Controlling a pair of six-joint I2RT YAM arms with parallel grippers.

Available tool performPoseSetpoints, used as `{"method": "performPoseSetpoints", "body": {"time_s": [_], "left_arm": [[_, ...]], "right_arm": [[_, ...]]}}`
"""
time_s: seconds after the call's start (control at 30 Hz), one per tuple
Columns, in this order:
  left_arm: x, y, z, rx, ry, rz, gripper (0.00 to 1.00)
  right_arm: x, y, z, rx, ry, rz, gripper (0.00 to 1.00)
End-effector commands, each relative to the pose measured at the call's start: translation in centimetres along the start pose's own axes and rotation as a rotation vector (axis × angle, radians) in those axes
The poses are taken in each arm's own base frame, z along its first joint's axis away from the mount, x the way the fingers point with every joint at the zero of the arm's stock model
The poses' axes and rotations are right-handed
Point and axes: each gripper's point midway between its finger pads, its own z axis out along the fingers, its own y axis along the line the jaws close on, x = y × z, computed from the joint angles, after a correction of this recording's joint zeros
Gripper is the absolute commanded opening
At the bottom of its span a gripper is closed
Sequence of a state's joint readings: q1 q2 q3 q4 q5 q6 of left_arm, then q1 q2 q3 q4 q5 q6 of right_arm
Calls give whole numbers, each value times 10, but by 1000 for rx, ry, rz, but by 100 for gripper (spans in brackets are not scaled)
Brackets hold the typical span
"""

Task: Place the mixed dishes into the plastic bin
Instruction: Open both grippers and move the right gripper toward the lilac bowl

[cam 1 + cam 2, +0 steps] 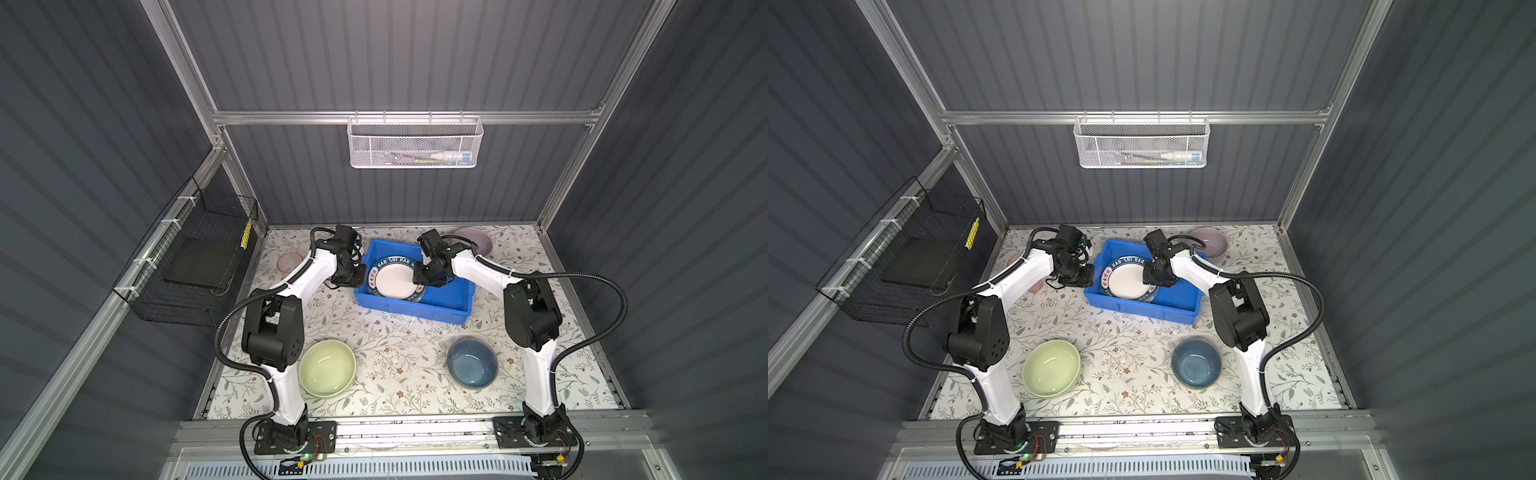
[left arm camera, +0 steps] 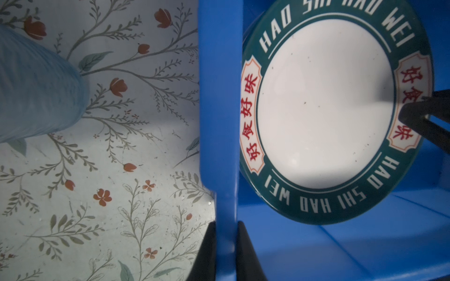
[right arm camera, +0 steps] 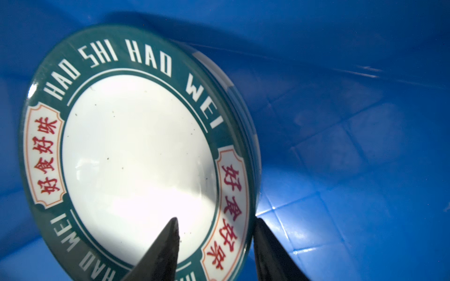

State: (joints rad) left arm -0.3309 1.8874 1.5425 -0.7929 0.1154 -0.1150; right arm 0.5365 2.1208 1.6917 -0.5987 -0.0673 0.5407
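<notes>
plate (image 3: 136, 146) rim: hao shi hao wei

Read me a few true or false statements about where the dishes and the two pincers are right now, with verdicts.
1. The lettered plate lies inside the plastic bin. True.
2. The left pincer hangs open, touching nothing. False: it is shut on the bin's side wall.
3. The green bowl and the blue bowl are in the bin. False: both stand on the table, outside it.
4. The right pincer has one finger on each side of the lettered plate's rim. True.
</notes>
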Motion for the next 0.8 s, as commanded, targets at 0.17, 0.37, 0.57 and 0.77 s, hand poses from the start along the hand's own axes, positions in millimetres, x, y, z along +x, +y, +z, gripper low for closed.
{"method": "performPoseSetpoints", "body": {"time_s": [0.17, 0.37, 0.57, 0.77], "left_arm": [[5, -9, 8, 53, 36, 14, 5], [9, -9, 7, 56, 35, 6, 5], [14, -11, 9, 72, 46, 3, 4], [22, -13, 4, 82, 51, -6, 3]], "right_arm": [[-10, -3, -28, 19, -34, -23, 51], [-20, -15, -68, 2, -82, -33, 54], [-33, -21, -110, -28, -153, -44, 58], [-48, -45, -136, -34, -225, -14, 65]]}}
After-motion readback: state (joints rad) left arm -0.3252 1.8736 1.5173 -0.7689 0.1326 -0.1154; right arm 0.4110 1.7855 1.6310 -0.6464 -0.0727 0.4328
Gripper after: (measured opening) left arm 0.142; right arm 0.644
